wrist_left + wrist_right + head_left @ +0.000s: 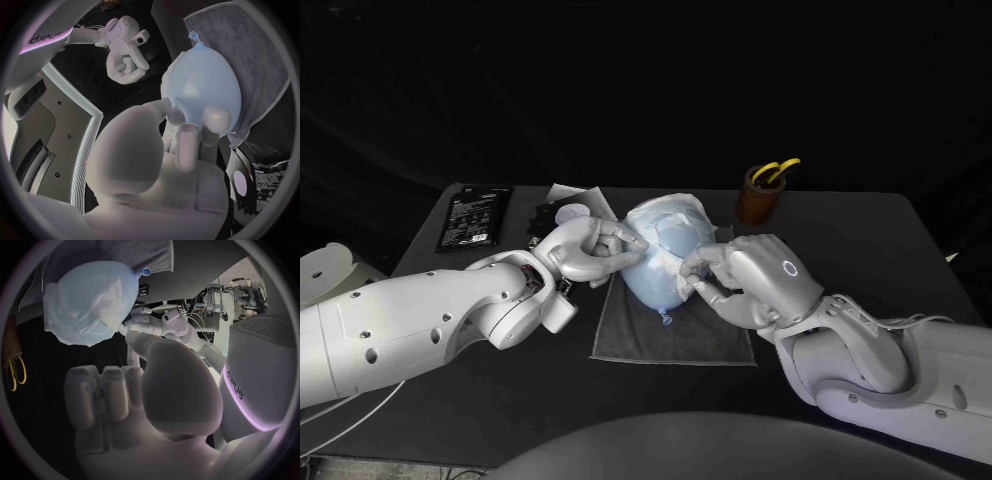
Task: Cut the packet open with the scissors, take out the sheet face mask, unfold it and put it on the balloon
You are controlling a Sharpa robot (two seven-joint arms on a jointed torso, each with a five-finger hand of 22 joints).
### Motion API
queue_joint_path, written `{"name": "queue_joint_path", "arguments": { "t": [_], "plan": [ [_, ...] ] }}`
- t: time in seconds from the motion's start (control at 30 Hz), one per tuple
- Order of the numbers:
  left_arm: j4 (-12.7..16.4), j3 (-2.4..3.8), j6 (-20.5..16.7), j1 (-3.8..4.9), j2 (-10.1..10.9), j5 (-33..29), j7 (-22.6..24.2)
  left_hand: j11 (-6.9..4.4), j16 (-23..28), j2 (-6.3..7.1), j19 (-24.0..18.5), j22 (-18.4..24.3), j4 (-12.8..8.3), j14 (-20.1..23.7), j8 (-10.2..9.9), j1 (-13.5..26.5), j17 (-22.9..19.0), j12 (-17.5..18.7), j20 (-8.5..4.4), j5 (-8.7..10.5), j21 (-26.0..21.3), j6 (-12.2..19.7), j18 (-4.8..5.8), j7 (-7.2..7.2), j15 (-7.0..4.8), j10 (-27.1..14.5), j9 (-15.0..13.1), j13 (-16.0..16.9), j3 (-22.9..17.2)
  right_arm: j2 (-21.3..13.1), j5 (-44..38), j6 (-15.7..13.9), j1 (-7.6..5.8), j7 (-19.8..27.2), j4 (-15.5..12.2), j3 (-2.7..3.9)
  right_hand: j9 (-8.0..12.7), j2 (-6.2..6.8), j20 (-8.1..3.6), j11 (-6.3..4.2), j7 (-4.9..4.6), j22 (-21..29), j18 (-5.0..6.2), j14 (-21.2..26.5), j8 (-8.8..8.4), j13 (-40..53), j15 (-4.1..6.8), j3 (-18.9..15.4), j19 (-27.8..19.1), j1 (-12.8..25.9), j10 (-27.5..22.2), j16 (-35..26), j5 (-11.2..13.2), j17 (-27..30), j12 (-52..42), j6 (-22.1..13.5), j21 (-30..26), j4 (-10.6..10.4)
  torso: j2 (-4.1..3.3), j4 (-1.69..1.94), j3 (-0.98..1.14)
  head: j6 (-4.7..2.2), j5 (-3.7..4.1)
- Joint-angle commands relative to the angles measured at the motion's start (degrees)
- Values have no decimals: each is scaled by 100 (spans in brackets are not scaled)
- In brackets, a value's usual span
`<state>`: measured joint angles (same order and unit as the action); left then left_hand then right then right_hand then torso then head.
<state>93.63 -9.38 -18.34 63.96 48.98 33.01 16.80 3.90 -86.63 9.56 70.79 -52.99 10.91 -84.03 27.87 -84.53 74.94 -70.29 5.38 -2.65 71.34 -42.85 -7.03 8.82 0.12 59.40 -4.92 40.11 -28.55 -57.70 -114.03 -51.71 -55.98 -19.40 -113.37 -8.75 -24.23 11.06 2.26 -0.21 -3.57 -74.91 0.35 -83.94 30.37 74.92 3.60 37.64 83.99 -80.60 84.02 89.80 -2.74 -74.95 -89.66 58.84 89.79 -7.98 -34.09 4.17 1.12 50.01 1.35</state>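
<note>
At the middle of the black table (pixel 877 230), the balloon (pixel 653 280) lies on a grey towel (pixel 675 342), the sheet mask (pixel 664 222) over its far end, the left hand (pixel 593 250) touching it, grip impossible to tell, the right hand (pixel 750 275) pinching the mask's edge.

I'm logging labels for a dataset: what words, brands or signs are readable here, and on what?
"sharpa", upside down and partly cut off: on the right arm.
"sharpa", turned sideways and only partly legible: on the left arm.
White print on the black packet: too small to read.
Nothing else is readable.
</note>
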Motion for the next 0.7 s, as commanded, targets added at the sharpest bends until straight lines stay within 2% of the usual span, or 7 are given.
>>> {"name": "queue_joint_path", "arguments": {
  "t": [0.03,0.1,0.13,0.2,0.33,0.43,0.7],
  "plan": [
    [2,-2,55,-3,-19,-20,9,2,-17,26,-11,-10,-12,-91,-36,26,211,-16,-9,-12,34,26,-8,3,-6,40,7,-3,-37,-22,348,-3,-3,246,-14,4,-5,17,-40,-50,8,-1509,-35,-606,42,1508,49,29,601,69,598,20,-5,-1505,-34,-18,21,22,-10,4,-4,-1,20],
    [1,-2,57,-3,-22,-21,9,2,-17,26,-11,-10,-12,-91,-36,26,211,-16,-9,-12,34,26,-8,3,-6,40,7,-3,-37,6,260,133,-3,19,32,1,-3,168,-30,-41,13,-1509,-35,-606,35,1470,48,-64,601,227,562,20,-5,-1505,35,-82,21,-9,-9,2,-6,-1,23],
    [1,-2,58,-3,-24,-21,9,2,-17,26,-11,-10,-12,-91,-36,26,211,-16,-9,-12,34,26,-8,3,-6,40,7,-3,-37,29,183,173,-1,-108,60,0,46,447,-21,38,-90,-1504,-30,-606,-65,1358,31,-409,594,686,446,20,-10,-1505,245,-243,2,-241,-8,4,-7,-1,23],
    [2,-2,61,-3,-25,-21,8,2,-17,26,-11,-10,-12,-91,-36,26,211,-16,-9,-12,34,26,-8,3,-6,40,7,-3,-37,69,44,222,2,-317,102,-2,93,559,7,77,-137,-1499,-27,-606,-159,1310,-25,-708,588,957,394,20,-21,-1505,336,-369,-14,-399,-10,9,-5,-1,25],
    [3,-2,74,-3,-28,-23,6,2,-17,26,-11,-10,-12,-91,-36,26,211,-16,-9,-12,34,26,-8,3,-6,40,7,-3,-37,179,-285,324,7,-787,203,-5,347,275,165,245,-276,-1474,-9,-606,-582,1208,-175,-2303,558,715,272,20,32,-1505,531,-653,-96,-828,-9,15,-1,-1,30],
    [6,-1,86,-3,-29,-24,5,3,-19,29,-9,-15,-15,-94,-43,27,219,-27,-8,-12,37,26,-6,4,-4,53,9,23,-39,256,-432,411,9,-1020,280,-5,419,97,205,257,-325,-1471,-6,-606,-696,1163,-204,-3028,554,635,220,20,-3,-1505,612,-666,-108,-883,-10,12,-5,-1,32],
    [10,-1,103,-3,-30,-27,3,4,-20,30,-8,-17,-16,-95,-46,29,223,-30,-8,-12,38,26,-6,5,-4,56,10,28,-40,431,-617,546,10,-1248,448,-7,459,-128,213,242,-306,-1478,-11,-606,-727,1171,-200,-3459,562,462,232,20,-4,-1505,588,-537,-84,-883,-11,10,-5,-1,24]
  ]
}}
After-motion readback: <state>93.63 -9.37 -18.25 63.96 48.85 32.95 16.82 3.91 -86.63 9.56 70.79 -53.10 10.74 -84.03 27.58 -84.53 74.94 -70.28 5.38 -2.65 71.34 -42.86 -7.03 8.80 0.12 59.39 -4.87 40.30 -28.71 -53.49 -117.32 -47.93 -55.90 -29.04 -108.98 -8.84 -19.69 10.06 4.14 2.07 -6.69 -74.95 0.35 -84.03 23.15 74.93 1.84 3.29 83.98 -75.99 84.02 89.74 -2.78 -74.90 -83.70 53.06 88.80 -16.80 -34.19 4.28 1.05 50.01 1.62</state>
